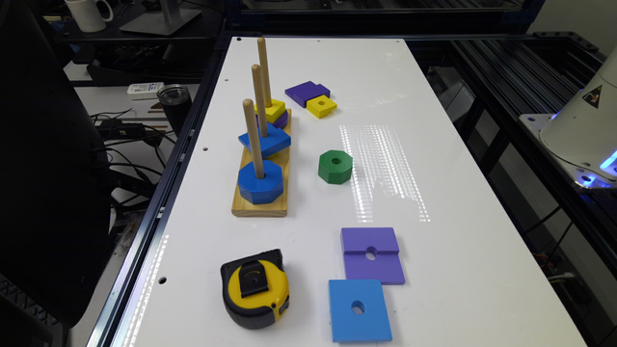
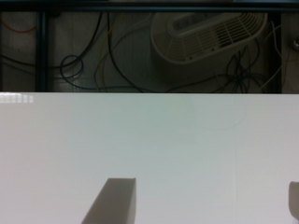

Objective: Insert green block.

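Note:
The green block (image 1: pixel 335 166), a thick dark-green octagon with a round hole, lies flat on the white table (image 1: pixel 448 193) to the exterior view's right of the wooden peg board (image 1: pixel 259 206). The board has three upright pegs. The nearest peg (image 1: pixel 252 137) carries a blue octagonal block (image 1: pixel 260 183). In the wrist view my gripper (image 2: pixel 203 203) is open above bare white table, with one finger (image 2: pixel 114 200) far from the other at the frame's edge and nothing between them.
The middle peg holds a blue block (image 1: pixel 265 140), the far peg yellow and purple blocks (image 1: pixel 274 112). Loose purple (image 1: pixel 306 91) and yellow (image 1: pixel 321 106) blocks lie beyond. A tape measure (image 1: pixel 254 288), a purple square (image 1: pixel 372 255) and a blue square (image 1: pixel 359 311) lie near. The arm's base (image 1: pixel 583 130) stands at the exterior view's right.

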